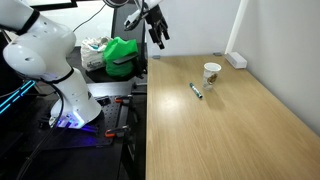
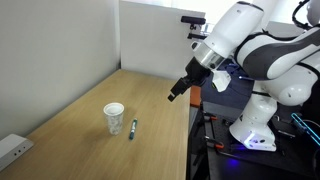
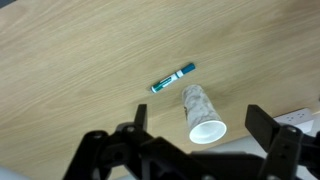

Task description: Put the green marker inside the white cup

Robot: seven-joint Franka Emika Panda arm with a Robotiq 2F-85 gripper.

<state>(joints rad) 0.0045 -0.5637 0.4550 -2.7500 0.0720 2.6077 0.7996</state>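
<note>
The green marker [image 1: 197, 91] lies flat on the wooden table beside the white cup [image 1: 211, 73], which stands upright. Both show in both exterior views, marker [image 2: 133, 127] and cup [image 2: 114, 117], and in the wrist view, marker [image 3: 173, 77] and cup [image 3: 200, 113]. My gripper [image 1: 157, 32] hangs high in the air above the table's edge, well away from both; it also shows in an exterior view [image 2: 176, 94]. Its fingers [image 3: 200, 135] are spread wide and hold nothing.
The wooden table [image 1: 230, 130] stands against a white wall. A white power strip [image 1: 236, 60] lies at the table's far corner and shows again in an exterior view [image 2: 12, 150]. A green cloth [image 1: 122, 55] and clutter sit beside the robot base.
</note>
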